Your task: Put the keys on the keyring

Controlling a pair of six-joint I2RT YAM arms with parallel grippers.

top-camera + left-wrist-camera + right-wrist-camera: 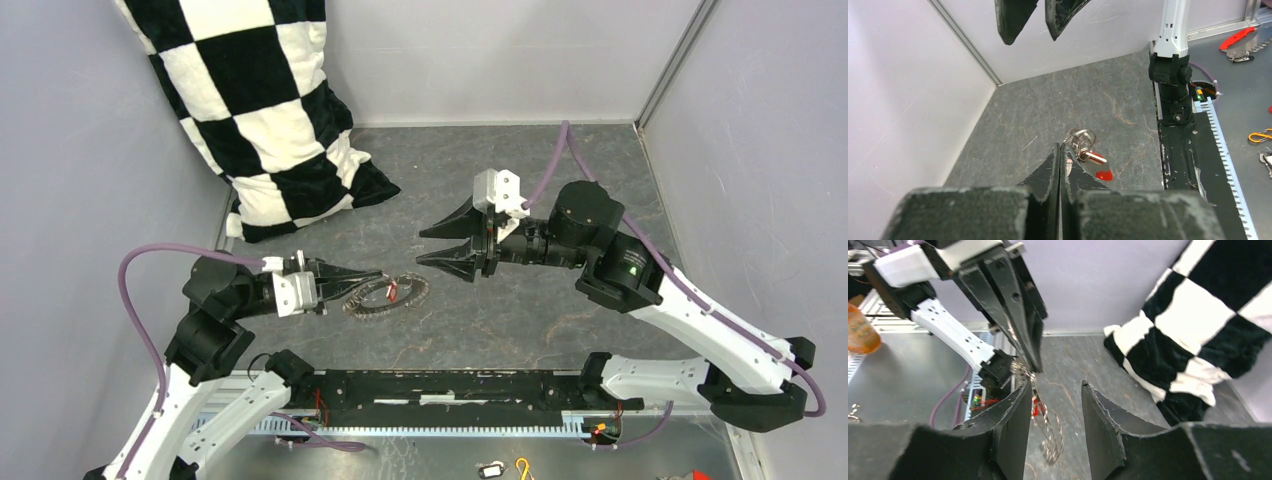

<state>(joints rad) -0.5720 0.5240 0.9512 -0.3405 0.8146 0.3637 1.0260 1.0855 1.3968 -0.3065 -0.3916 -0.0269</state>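
Keyring (388, 293) hangs from the left jaws above the bench (560, 320), left of centre and nearer the near edge, with the red-headed key (1103, 174) inside its outline. Left jaws are pressed together, tips at the ring's left rim, with wire caught between them. Right jaws are spread — near the ring's far-right side, not touching.

The red plastic key head (1103, 175) is half tucked behind the left end effector (1059, 148) in the left wrist view. The thin grey metal keyring (1050, 434) is just a blur in the right wrist view, and overhead its bits are too tiny to sort out. The black-and-white checkered pillow (262, 100) runs off the top edge.
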